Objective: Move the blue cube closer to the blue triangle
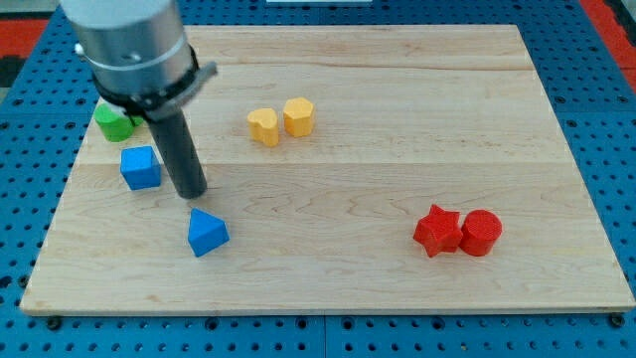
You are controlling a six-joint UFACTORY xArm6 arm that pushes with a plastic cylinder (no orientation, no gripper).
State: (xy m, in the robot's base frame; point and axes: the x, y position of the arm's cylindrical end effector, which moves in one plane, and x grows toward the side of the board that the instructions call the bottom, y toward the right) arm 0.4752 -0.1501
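Wooden board (397,119) bears blue cube (141,167), upright, beside my tip (195,194).

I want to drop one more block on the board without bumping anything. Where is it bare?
Bare: the wooden board's top right, above the red star block and red cylinder block, and the middle between those and the blue triangle block. Crowded: the left, around my tip, blue cube block and green block.

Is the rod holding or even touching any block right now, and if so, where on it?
Nothing is held. My tip stands free between the blue cube and the blue triangle, touching neither.
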